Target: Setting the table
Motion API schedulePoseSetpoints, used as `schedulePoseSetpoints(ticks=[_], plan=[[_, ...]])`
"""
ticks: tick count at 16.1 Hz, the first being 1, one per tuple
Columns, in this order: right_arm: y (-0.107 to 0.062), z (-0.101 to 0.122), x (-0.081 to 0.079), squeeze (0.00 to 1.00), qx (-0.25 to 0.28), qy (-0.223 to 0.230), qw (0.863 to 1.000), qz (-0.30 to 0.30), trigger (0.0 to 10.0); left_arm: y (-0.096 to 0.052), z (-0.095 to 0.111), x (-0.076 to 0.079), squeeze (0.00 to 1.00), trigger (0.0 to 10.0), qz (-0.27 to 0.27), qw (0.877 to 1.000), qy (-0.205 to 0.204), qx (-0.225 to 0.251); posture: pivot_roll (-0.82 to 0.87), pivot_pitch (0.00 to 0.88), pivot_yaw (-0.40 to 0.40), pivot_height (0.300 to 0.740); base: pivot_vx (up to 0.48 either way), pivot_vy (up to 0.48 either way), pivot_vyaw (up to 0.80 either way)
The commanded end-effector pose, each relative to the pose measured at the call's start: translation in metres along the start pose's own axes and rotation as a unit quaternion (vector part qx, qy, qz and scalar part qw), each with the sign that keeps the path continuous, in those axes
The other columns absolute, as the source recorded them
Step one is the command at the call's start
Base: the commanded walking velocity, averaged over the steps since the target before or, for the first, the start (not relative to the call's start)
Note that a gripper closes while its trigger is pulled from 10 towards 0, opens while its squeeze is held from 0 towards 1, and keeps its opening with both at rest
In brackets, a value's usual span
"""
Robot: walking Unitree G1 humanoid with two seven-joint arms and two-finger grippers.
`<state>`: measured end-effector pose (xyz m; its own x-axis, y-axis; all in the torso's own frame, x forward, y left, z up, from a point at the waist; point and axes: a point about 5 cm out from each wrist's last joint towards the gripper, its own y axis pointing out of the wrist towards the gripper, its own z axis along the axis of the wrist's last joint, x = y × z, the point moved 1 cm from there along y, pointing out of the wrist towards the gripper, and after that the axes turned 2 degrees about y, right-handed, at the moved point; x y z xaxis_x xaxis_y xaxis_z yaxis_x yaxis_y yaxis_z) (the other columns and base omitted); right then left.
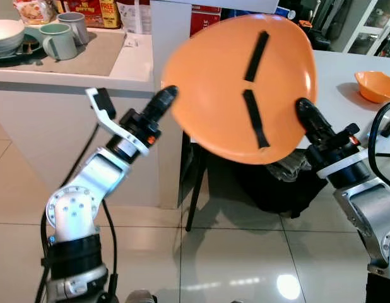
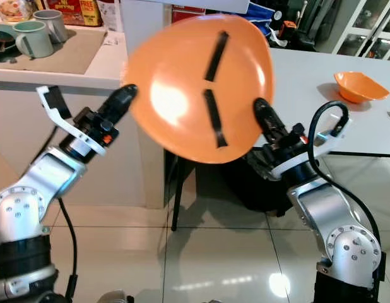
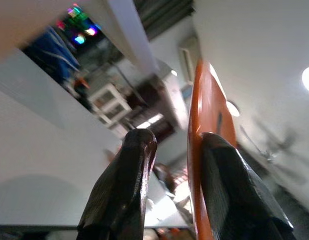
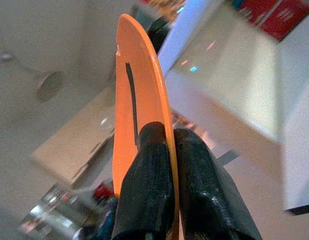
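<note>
A large orange plate (image 1: 207, 82) with two black strips on its face is held up on edge in front of me, between both arms. My right gripper (image 4: 170, 131) is shut on the plate's right rim, one finger on each face. My left gripper (image 3: 177, 136) is at the plate's left rim (image 1: 166, 96). It is open: the rim (image 3: 197, 125) stands between the two fingers, against one finger (image 3: 229, 185), with a gap to the other (image 3: 129, 175).
A white table (image 1: 346, 69) at the right carries an orange bowl (image 1: 376, 85). At the left a counter (image 1: 75, 79) holds two mugs (image 1: 58, 41) and a white bowl (image 1: 5, 35). A dark chair and bag (image 1: 271, 183) stand on the tiled floor below the plate.
</note>
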<state>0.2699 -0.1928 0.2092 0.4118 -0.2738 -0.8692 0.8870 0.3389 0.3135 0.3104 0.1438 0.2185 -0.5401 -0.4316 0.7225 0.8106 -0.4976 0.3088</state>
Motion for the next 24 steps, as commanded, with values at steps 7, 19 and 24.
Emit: schedulePoseSetpoints(ticks=[7, 19, 24], plan=[[0.0, 0.026, 0.015, 0.0, 0.052, -0.241, 0.96, -0.133, 10.0, -0.022, 0.037, -0.042, 0.0, 10.0, 0.247, 0.899, 0.362, 0.014, 0.07, 0.038, -0.033, 0.74, 0.0, 0.0, 0.0], [0.027, -0.008, 0.015, 0.0, 0.076, -0.368, 0.906, -0.197, 10.0, -0.011, -0.018, -0.012, 0.0, 10.0, 0.249, 0.828, 0.501, -0.036, 0.05, 0.061, -0.065, 0.74, 0.0, -0.44, 0.0], [0.026, -0.012, 0.018, 0.0, 0.07, -0.384, 0.898, -0.203, 10.0, -0.011, -0.023, -0.013, 0.0, 10.0, 0.254, 0.817, 0.515, -0.039, 0.05, 0.063, -0.062, 0.74, 0.0, -0.48, 0.0]])
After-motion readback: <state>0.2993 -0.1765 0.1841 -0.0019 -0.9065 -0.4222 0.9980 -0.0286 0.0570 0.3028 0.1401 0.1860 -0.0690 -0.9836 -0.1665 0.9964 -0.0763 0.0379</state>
